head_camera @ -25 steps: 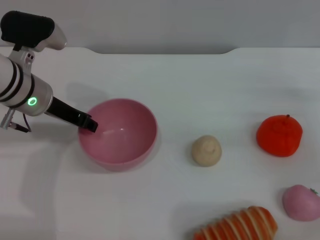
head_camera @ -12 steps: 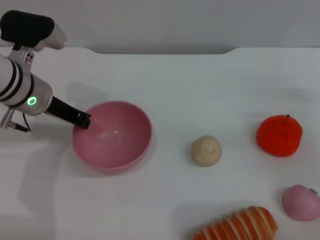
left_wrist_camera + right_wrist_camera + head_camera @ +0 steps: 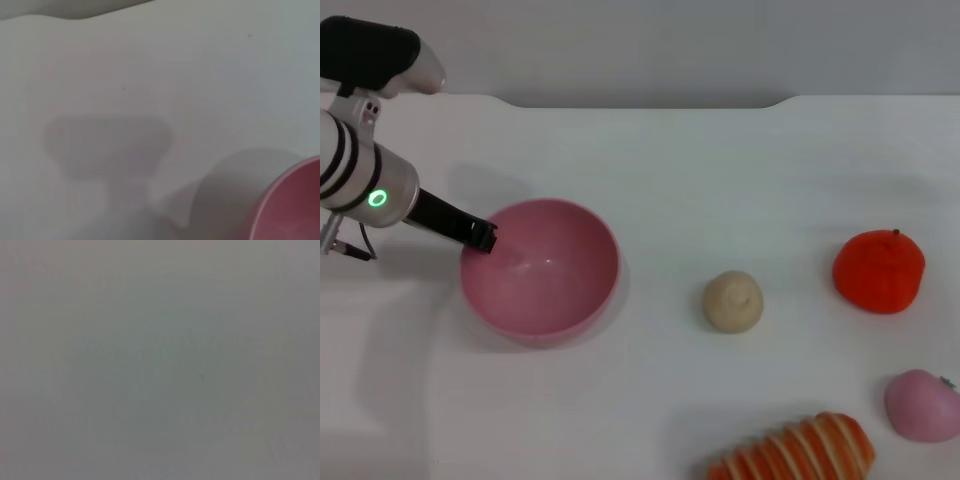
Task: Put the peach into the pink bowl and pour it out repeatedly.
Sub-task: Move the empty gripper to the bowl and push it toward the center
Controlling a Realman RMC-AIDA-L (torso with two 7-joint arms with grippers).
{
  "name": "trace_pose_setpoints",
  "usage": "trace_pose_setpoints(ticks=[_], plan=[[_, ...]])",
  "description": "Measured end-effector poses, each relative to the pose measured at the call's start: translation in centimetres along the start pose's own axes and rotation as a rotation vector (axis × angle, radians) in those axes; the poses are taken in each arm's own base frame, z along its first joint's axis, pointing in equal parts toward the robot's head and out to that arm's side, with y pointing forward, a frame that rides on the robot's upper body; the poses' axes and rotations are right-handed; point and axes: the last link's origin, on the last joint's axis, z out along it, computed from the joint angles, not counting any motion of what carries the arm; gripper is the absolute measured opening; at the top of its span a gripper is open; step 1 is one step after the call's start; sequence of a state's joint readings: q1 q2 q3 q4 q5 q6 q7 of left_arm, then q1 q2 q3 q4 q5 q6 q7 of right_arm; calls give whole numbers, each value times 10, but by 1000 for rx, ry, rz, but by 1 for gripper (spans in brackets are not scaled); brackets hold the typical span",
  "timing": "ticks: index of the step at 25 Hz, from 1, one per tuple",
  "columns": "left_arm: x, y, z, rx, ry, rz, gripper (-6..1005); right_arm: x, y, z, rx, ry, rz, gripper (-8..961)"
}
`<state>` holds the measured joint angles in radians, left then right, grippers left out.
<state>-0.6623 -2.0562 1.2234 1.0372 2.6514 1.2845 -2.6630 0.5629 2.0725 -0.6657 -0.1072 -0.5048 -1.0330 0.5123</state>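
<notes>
Your counter is a plain white surface seen from above. On its left side sits the bowl, large, glossy and pink, upright and empty. Over the last second it has slid a little toward your left, away from the fruits, and settled flatter; its inside shows only pink plastic. I judge this to be the bowl being nudged as your left gripper closes on its rim.

Your left gripper reaches in from the left edge, a white arm with a green light and a dark tip. That tip sits right on the bowl's left rim. The fingers appear pinched together on the rim, one inside and one outside, though the tip is small and dark, so I cannot be certain. The left wrist view shows only bare counter, a shadow and a slice of pink rim.

The peach lies at the counter's lower right, well apart from the bowl, touching nothing.

Your right gripper is not in the head view, and its wrist view shows plain grey, so I cannot tell where it is.
</notes>
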Motion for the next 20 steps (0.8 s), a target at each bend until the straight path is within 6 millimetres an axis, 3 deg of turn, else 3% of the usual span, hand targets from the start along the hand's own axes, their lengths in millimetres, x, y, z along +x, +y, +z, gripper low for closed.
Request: trace_pose_setpoints(ticks=[8,20], plan=[[12,3,-17,-9,24,-2,42,0,-1,0,3,3,-7,503],[45,30,-60,-49,72,66,43,-2,-7,-1,20,2,-24,502]])
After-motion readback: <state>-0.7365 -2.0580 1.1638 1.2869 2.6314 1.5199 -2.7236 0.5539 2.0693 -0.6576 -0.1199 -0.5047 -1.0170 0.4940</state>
